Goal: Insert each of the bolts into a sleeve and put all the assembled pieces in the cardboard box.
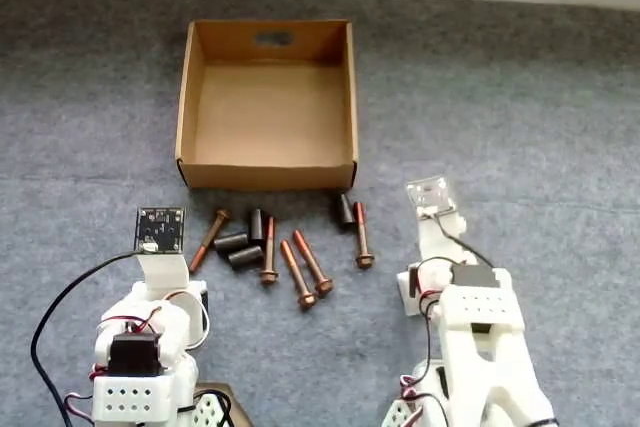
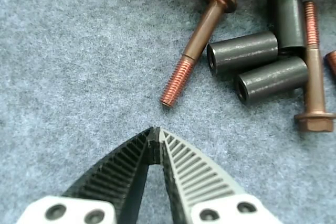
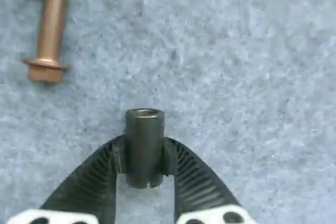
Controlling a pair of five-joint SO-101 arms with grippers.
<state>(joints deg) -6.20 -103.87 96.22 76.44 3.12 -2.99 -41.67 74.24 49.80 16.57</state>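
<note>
Several copper bolts and dark sleeves lie loose on the grey carpet in front of the cardboard box (image 1: 195, 97). My left gripper (image 2: 156, 135) is shut and holds nothing. Its tips are just short of the threaded end of a bolt (image 2: 202, 40). Beyond that bolt lie three sleeves (image 2: 242, 52) and a second bolt (image 2: 314, 66). My right gripper (image 3: 143, 146) is shut on a dark sleeve (image 3: 143, 127), whose open end points away from the wrist, above the carpet. Another bolt (image 3: 50, 30) lies ahead of it, off to one side.
The box is open-topped and holds nothing, at the far middle of the table. The loose cluster of bolts (image 1: 297, 275) and sleeves (image 1: 245, 257) lies between the two arms. One sleeve (image 1: 345, 210) and a bolt (image 1: 361, 235) lie near the box's right corner.
</note>
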